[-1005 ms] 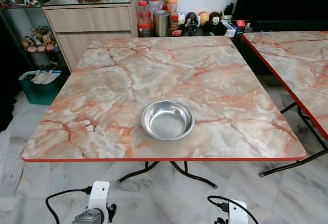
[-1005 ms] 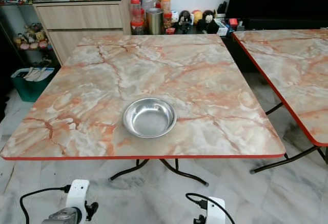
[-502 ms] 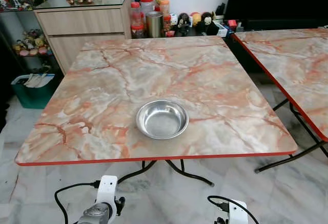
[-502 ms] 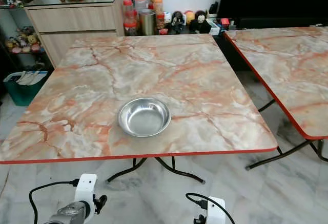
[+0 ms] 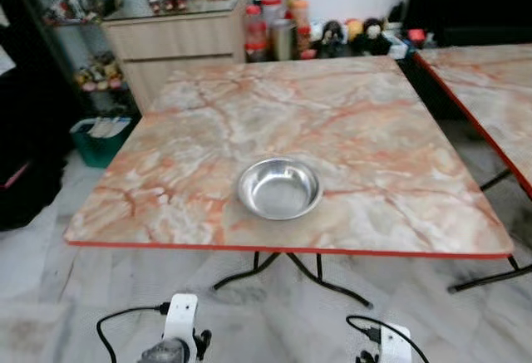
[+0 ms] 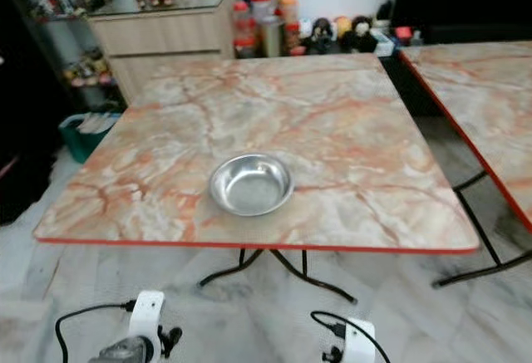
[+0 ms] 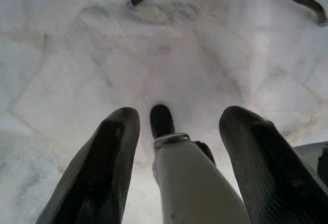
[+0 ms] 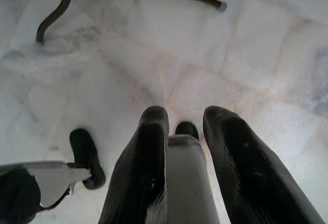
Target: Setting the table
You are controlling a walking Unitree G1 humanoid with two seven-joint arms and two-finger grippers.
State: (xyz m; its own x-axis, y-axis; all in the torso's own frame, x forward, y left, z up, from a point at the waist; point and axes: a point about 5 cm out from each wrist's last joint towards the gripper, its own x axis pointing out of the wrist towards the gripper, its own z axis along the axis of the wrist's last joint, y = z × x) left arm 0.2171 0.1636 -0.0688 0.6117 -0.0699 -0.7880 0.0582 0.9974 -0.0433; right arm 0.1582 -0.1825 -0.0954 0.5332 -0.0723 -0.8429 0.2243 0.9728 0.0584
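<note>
A pale marble floor (image 7: 77, 55) is lying beneath both hanging arms. The left gripper (image 7: 177, 147) is pointing down with its fingers (image 7: 102, 167) spread wide, holding nothing. The right gripper (image 8: 184, 147) is hanging likewise, fingers (image 8: 233, 162) narrowly parted and empty. Well beyond and above them, a steel bowl (image 5: 278, 188) is sitting near the front edge of the marble-patterned tabletop (image 5: 332, 114).

Shiny metal bowl (image 5: 278, 188), glossy marble-look table (image 5: 374, 130)
</note>
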